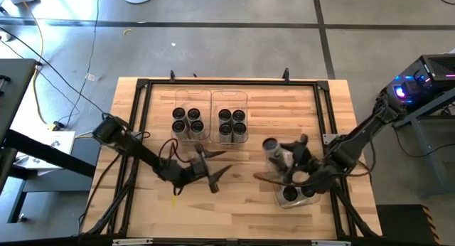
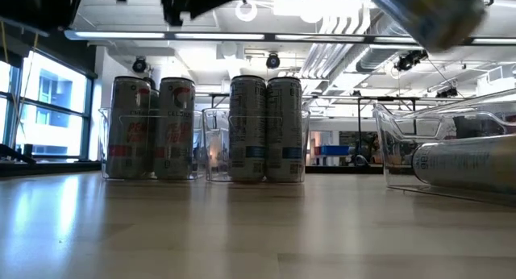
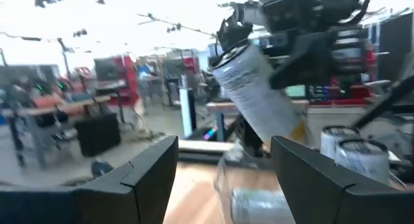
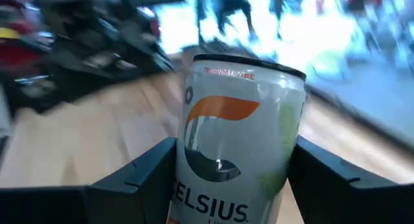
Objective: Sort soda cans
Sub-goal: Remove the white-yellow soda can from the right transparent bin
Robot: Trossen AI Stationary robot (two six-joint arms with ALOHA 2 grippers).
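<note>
Right hand [image 4: 226, 185] gripping tilted soda can [image 4: 236, 140], lifting it above desk [image 1: 242, 196] near right-side bin [image 1: 297, 196]. Left hand [image 1: 213, 169] hovering mid-desk, fingers spread, holding nothing.

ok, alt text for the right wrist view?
The right gripper holds a white Celsius soda can between its two dark fingers, the can's dark top tilted away from the camera. Behind it, light wooden table and a blurred room.
</note>
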